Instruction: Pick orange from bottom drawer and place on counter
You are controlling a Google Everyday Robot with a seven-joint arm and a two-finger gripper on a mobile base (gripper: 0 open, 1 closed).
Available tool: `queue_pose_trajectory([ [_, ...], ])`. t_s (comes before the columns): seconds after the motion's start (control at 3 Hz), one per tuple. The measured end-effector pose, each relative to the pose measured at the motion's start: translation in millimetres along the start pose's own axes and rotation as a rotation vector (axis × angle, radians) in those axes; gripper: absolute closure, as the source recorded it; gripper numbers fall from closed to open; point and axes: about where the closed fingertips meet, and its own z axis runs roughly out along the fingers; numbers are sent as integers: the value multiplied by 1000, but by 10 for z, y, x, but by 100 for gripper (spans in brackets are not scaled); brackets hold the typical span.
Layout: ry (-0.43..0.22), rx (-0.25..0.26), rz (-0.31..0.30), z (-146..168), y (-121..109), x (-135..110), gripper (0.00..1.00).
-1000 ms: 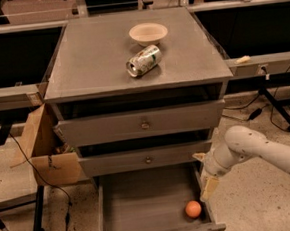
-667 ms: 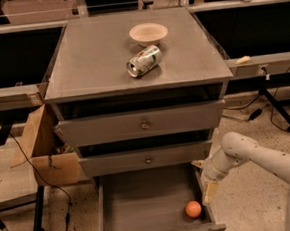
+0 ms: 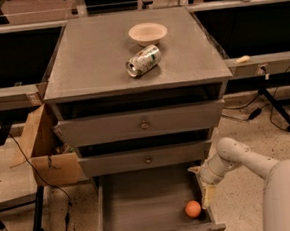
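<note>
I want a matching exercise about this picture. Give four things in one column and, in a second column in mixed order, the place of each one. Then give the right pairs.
Things:
1. orange
2. soda can
3. bowl
4. gripper

Places:
A. upright near the back of the counter
B. low at the right wall of the open bottom drawer, just right of the fruit
C. lying on its side on the counter, in front of the dish
D. on the drawer floor, in the front right corner

Pairs: 1-D, 2-C, 3-A, 4-B
</note>
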Motion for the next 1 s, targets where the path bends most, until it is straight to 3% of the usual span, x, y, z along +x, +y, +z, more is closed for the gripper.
queue_pose_trajectory([
  [0.33, -1, 11, -5, 59, -5, 16, 0],
  [1.0, -86, 150, 51, 362, 3, 496, 0],
])
